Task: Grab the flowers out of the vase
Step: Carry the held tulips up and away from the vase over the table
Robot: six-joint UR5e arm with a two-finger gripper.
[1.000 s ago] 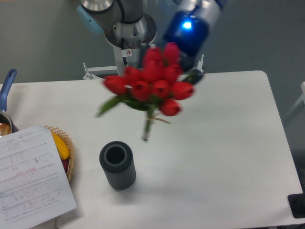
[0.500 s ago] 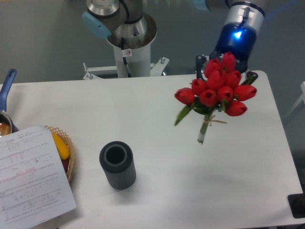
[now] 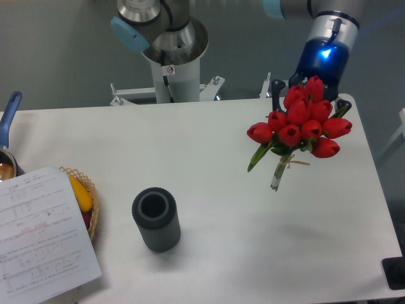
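The claw (image 3: 308, 95) is clamped around the flowers (image 3: 300, 123), which hang in the air just in front of it, stems down, above the counter's (image 3: 253, 240) right side and well apart from the vase (image 3: 155, 219).

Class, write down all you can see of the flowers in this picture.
The flowers are a tied bunch of red tulip buds with green leaves and short green stems, bound by a thin tie. They hang in the air over the table's right side, tilted, stems pointing down-left, clear of the vase. The gripper is behind the buds; its grip is hidden.
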